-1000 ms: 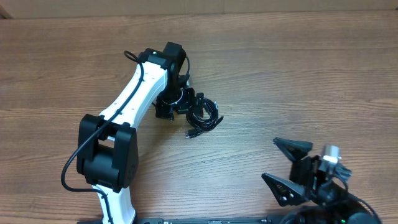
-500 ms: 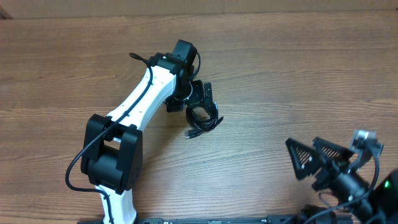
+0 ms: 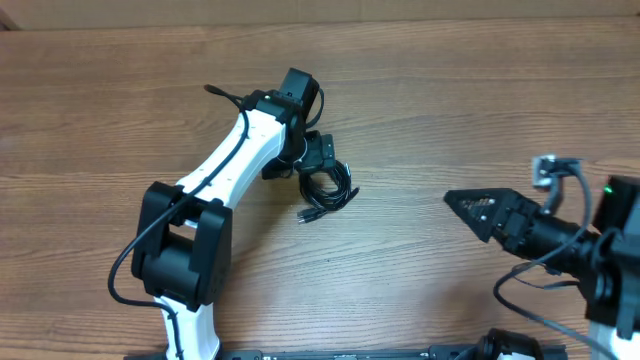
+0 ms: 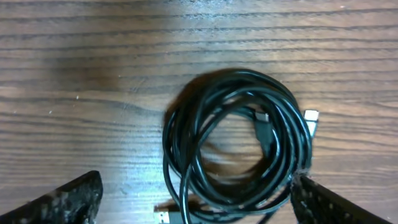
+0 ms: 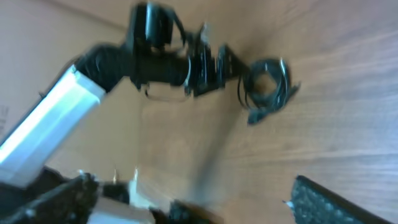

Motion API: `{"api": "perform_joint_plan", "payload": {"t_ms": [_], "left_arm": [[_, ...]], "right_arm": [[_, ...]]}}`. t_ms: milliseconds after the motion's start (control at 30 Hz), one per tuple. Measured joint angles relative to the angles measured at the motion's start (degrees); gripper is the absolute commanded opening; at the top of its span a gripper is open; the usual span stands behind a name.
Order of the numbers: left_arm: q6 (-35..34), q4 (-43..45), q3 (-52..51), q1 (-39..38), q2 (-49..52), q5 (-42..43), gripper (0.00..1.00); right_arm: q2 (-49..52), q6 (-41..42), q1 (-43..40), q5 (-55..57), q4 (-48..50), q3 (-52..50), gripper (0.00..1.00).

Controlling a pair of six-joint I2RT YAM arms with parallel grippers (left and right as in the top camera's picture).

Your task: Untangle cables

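A bundle of black cables [image 3: 328, 190] lies coiled on the wooden table, with a plug end sticking out at its lower left. In the left wrist view the coil [image 4: 186, 134] fills the middle, with a silver USB plug [image 4: 311, 116] at its right and another plug [image 4: 163, 216] at the bottom. My left gripper [image 3: 318, 160] hovers over the coil's far edge, open, its fingertips [image 4: 71, 198] wide on either side of the coil and holding nothing. My right gripper [image 3: 478, 208] is open and empty, right of the cables and pointing left at them. The blurred right wrist view shows the coil [image 5: 268, 86] far off.
The left arm [image 3: 225, 165] stretches diagonally from the front left over the table. The right arm's base [image 3: 610, 250] sits at the front right. The wooden table top [image 3: 480, 110] ends at a far edge along the top of the overhead view.
The left gripper has shifted a little forward, over the coil. The right arm has swung up from the front edge and now points left toward the cables. The coil has not moved.
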Motion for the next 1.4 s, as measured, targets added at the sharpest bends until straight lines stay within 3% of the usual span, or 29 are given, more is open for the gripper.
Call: {"api": "perform_joint_plan", "payload": {"t_ms": [67, 200, 333, 633, 833, 867, 900, 1167, 1400], "left_arm": [[-0.37, 0.28, -0.17, 0.0, 0.76, 0.04, 0.83], [-0.92, 0.33, -0.5, 0.0, 1.97, 0.07, 0.66], [-1.07, 0.37, -0.61, 0.0, 2.08, 0.07, 0.72], [-1.07, 2.14, -2.38, 0.0, 2.08, -0.02, 0.64], [-1.31, 2.67, -4.15, 0.0, 2.1, -0.42, 0.31], [-1.16, 2.84, -4.15, 0.0, 2.1, -0.46, 0.23], [-1.11, 2.95, -4.15, -0.02, 2.1, -0.55, 0.04], [0.09, 1.22, -3.65, 0.11, 2.1, -0.2, 0.04], [3.41, -10.49, 7.85, 0.11, 1.92, 2.12, 0.04]], "right_arm": [[1.11, 0.2, 2.91, 1.2, -0.74, 0.0, 0.86], [3.48, 1.33, 9.99, 4.7, -0.79, 0.0, 0.86], [6.54, 4.66, 15.58, 9.99, -0.24, 0.0, 0.86], [14.01, 11.58, 28.11, 15.02, 7.02, 0.0, 0.87], [17.68, 14.1, 34.18, 15.41, 11.08, 0.0, 0.95], [18.16, 14.34, 34.75, 15.41, 11.39, 0.0, 0.97], [18.47, 14.47, 35.08, 15.43, 11.58, 0.0, 0.99], [18.97, 16.33, 35.39, 15.82, 11.67, 0.0, 1.0], [18.97, 16.39, 35.39, 18.23, 10.49, 0.0, 1.0]]}}
